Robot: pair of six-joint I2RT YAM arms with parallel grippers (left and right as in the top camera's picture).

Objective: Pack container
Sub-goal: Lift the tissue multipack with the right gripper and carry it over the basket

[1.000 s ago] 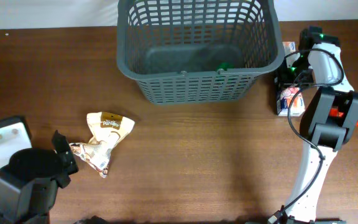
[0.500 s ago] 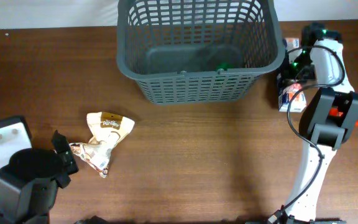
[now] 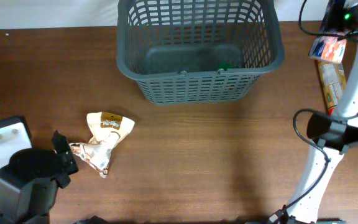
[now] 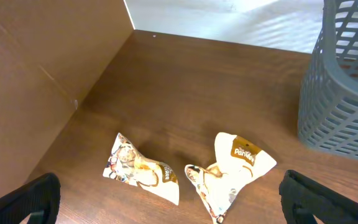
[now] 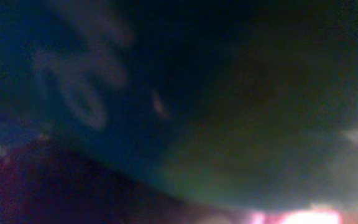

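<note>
Packet (image 3: 329, 48) dangles, clamped in right gripper (image 3: 333, 32); left gripper (image 3: 64, 154) gapes. Container (image 3: 197, 87) looks stiff, light: grab its solid rim.

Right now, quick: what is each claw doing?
Left claw: open, holding nothing.
Right claw: closed on a packet, up off the table beside the basket.

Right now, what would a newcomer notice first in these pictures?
The big grey basket stands at the far middle of the table. At the far right, the right hand holds a colourful packet. Two crumpled packets lie at the near left.
</note>
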